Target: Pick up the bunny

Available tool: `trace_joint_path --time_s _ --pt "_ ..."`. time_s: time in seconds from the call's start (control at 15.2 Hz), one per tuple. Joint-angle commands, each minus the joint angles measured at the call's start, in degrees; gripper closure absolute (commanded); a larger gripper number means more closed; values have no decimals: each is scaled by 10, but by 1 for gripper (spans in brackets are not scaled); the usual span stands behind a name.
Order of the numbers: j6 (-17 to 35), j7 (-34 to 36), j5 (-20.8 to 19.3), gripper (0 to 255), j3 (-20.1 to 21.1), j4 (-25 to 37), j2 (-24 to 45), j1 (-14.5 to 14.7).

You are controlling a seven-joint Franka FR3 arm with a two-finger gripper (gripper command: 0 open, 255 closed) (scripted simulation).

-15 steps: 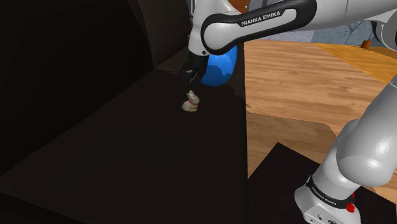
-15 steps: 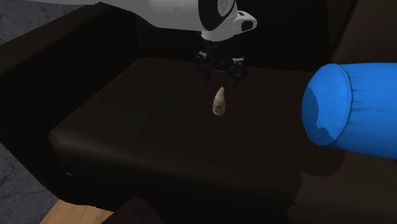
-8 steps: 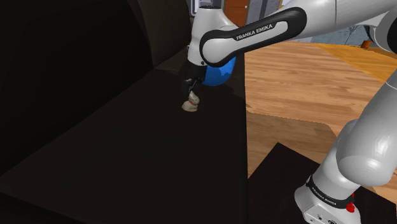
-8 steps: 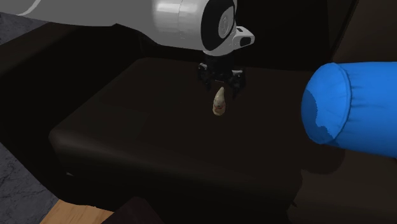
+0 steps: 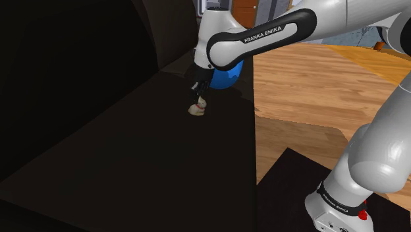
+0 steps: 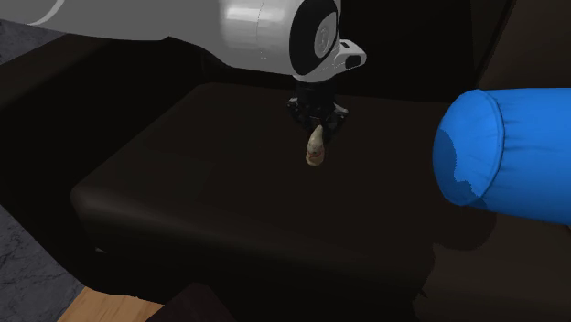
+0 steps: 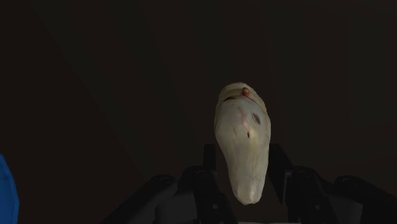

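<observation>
A small cream bunny with a red mark at its neck stands on the dark brown cushioned surface. My black gripper comes down on it from above. In the second exterior view the gripper is narrowed around the top of the bunny, whose base still rests on the surface. Seen from the wrist, the bunny sits between the two fingers, and both press against its sides.
A large blue cushion lies well apart from the bunny, at the second exterior view's right. The dark surface drops off at its front edge. Wooden floor and my stand lie at the shoulder view's right.
The gripper came down over the bunny, and its fingers, open a second ago, have closed in on the bunny's sides. The bunny has not moved.
</observation>
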Motion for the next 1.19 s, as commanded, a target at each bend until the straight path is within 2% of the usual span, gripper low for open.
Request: trace_joint_path --time_s 0.0,0.13,1.12 --pt "0 0 0 255 0 0 0 0" --pt "0 0 0 255 0 -1 0 0" --pt "-114 -7 7 255 -1 97 -16 0"
